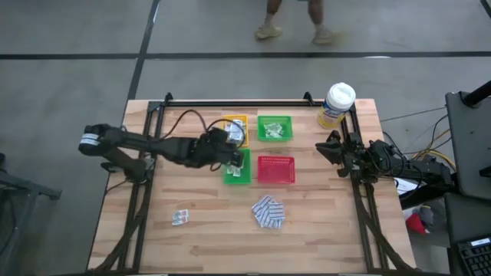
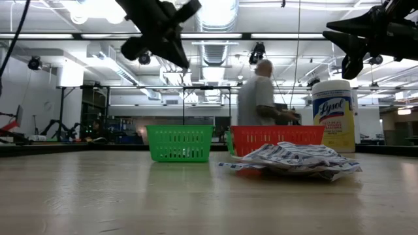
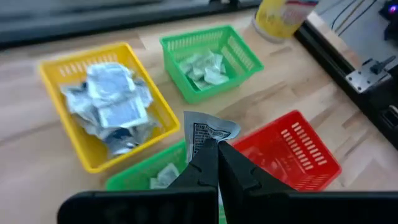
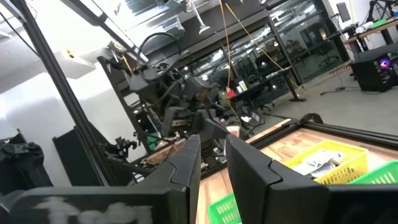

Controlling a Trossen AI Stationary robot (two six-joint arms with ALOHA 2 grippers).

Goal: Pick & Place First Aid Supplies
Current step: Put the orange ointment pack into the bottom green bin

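Observation:
My left gripper [image 3: 217,148] hangs over the cluster of trays [image 1: 234,153], shut on a white-grey sachet [image 3: 208,129]. Below it are a yellow tray [image 3: 158,109] with several sachets, a far green tray [image 3: 239,46] holding pale green strips, a near green tray [image 3: 134,174] with a few pieces, and a red tray [image 3: 292,155]. A pile of blue-and-white pads [image 1: 268,212] and a small cluster of packets [image 1: 181,218] lie flat on the near half of the table. My right gripper [image 4: 213,163] waits at the table's right edge [image 1: 326,147], open with nothing between its fingers. My left gripper pinches one end of the crumpled sachet [image 3: 210,142] between its two fingertips. The fingers come from the table's left side, slanting downward. The sachet sticks out beyond the fingertips, lifted clear above the trays.
A yellow canister with a white lid [image 1: 336,105] stands at the far right corner. Dark frame rails [image 1: 360,207] run along the table's left and right sides. Bare wood lies between the two loose piles. A person [image 2: 261,98] stands beyond the far edge.

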